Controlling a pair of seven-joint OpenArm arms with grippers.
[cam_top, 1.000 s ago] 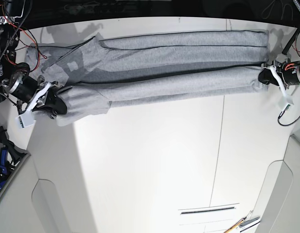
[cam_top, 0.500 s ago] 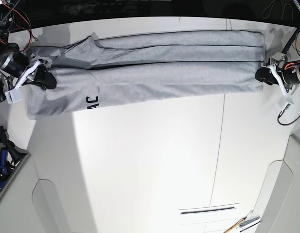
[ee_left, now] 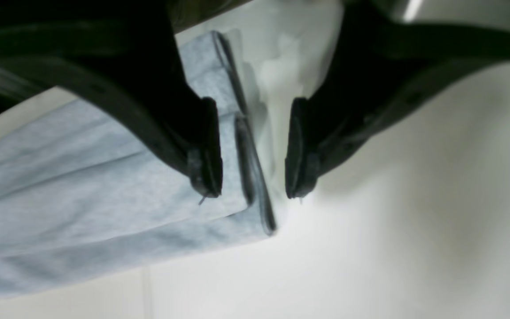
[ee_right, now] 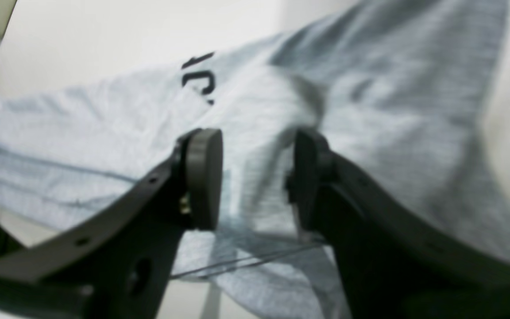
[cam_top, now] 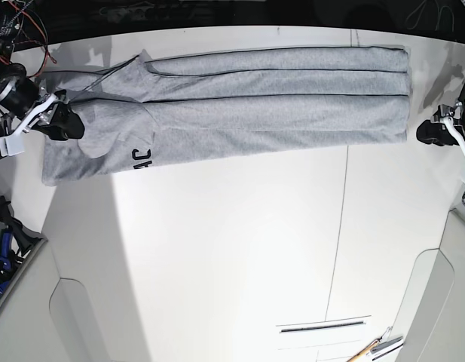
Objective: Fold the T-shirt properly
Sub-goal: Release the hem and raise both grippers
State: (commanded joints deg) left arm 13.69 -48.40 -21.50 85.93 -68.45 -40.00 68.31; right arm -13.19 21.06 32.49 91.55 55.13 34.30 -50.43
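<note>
Grey T-shirt (cam_top: 255,105) now flat along top of desk (cam_top: 232,249), long fold laid since a second ago. Right gripper (ee_right: 255,177) at left edge, jaws apart over sleeve cloth. Left gripper (ee_left: 250,150) backed off hem at right, jaws apart, holding nothing. Crosswise folds judged next.

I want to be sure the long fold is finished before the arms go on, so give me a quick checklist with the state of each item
1. Left gripper open, off the T-shirt: ok; the hem edge lies between the jaws, ungripped.
2. Right gripper released: ok, jaws apart; cloth bunches up between them.
3. Shirt folded into a long band on the table: ok.
4. Hem end squared: ok, layers roughly aligned.
5. Sleeve end flat: not ok, it flares wider than the band.
6. Black lettering hidden: not ok, part peeks out.
</note>
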